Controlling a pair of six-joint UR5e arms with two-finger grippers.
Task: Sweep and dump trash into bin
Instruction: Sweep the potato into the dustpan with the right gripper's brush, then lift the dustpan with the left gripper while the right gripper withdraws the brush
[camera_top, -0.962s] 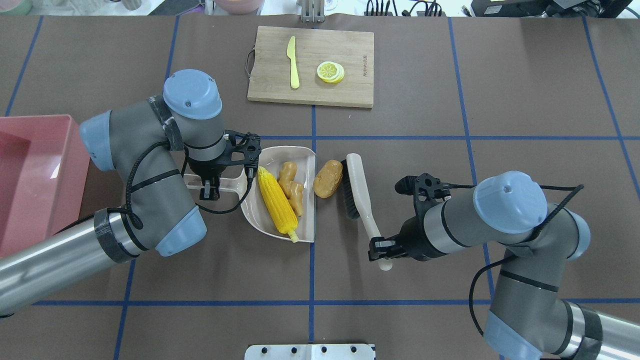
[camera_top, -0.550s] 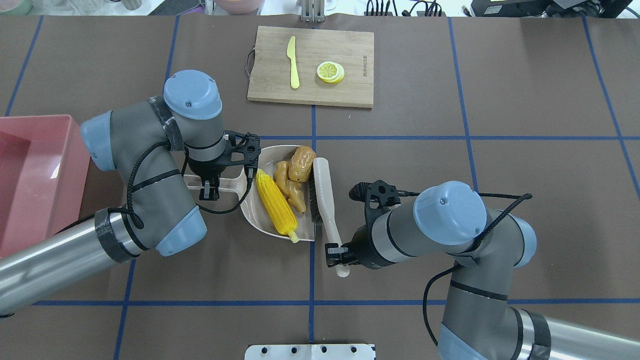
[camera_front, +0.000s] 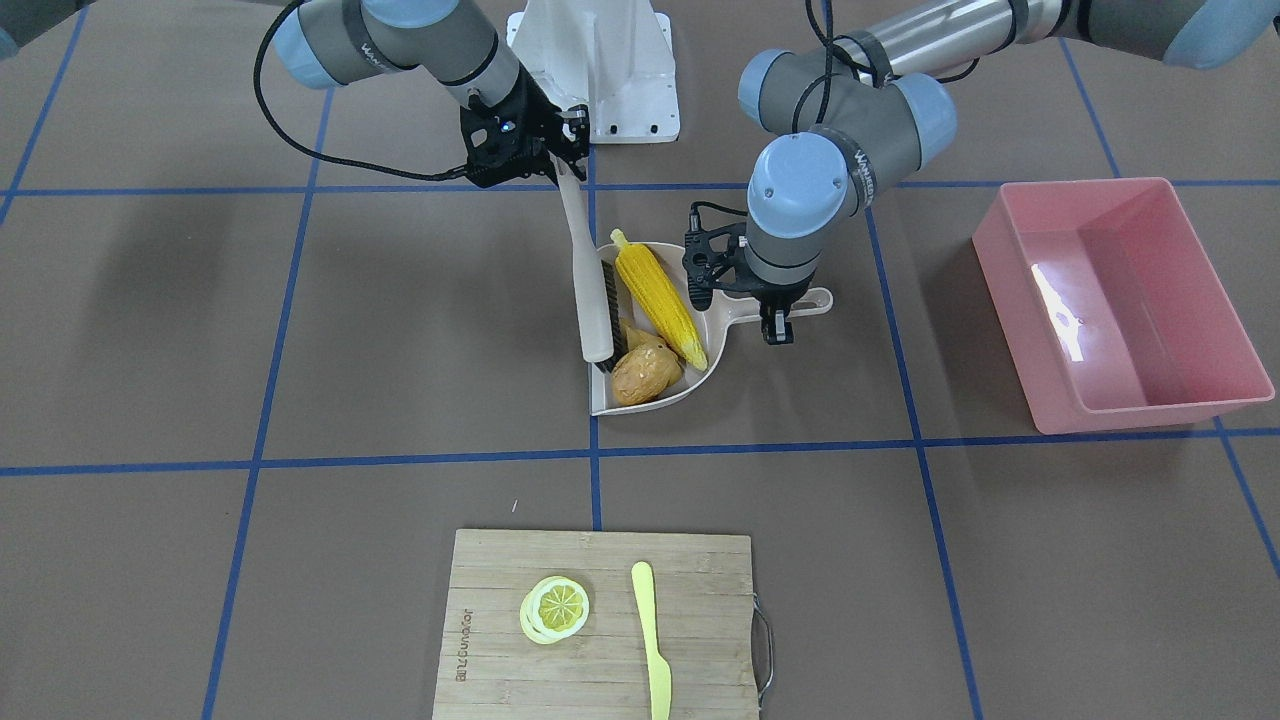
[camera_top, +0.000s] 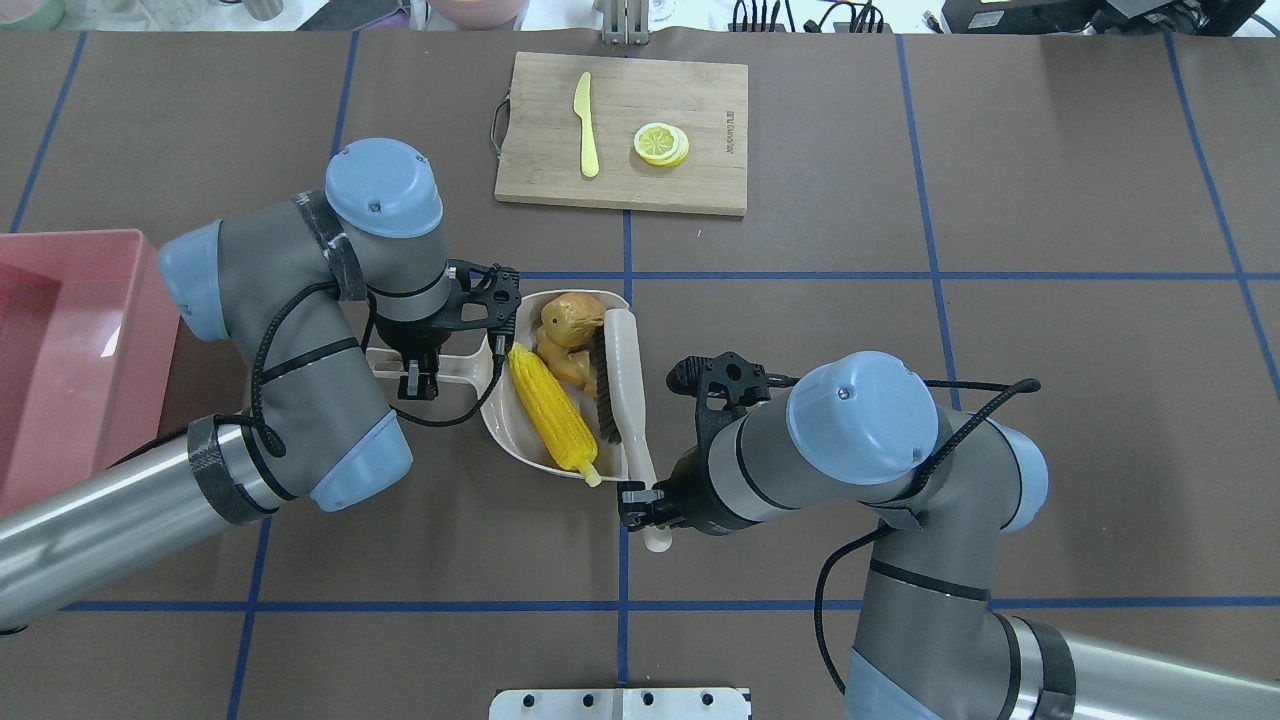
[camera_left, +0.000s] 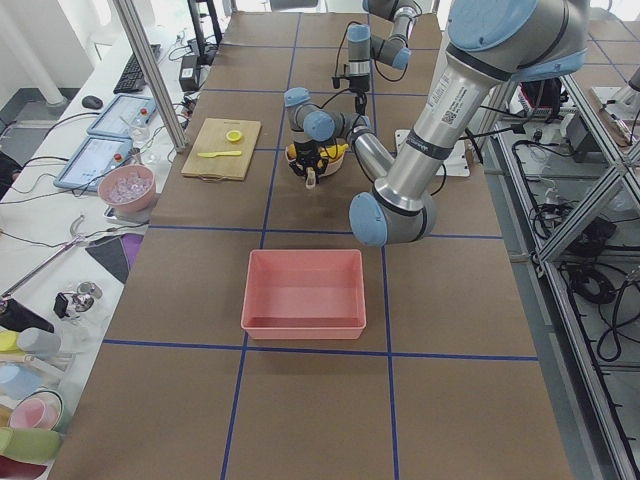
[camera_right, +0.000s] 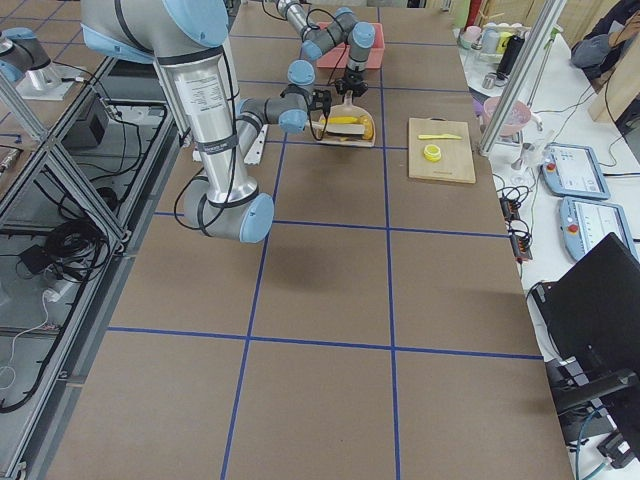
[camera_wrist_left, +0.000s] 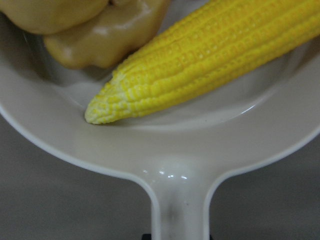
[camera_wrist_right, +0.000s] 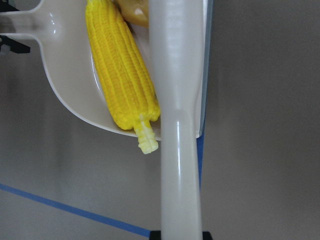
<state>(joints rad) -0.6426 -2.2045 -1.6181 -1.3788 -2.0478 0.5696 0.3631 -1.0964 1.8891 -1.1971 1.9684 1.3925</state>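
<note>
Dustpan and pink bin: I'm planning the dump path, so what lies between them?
In the front-facing view, only bare table, crossed by one blue tape line, lies between dustpan and bin.

The worktop (camera_top: 1000, 400) was covered in matte brown material, divided into large rectangles by blue tape lines (camera_top: 930, 275). A beige dustpan (camera_top: 500, 425) lay flat about midway between the robot-side edge and the operators' edge, with one edge along a tape line, its handle pointing toward the worktop's left end and its straight open lip toward the right end. A pink rectangular bin (camera_top: 60, 350) stood well apart from it, toward the left end. A wooden cutting board (camera_top: 620, 170) with a metal handle loop lay close to the operators' edge. A white mounting plate (camera_top: 620, 703) sat at the robot-side edge.
</note>
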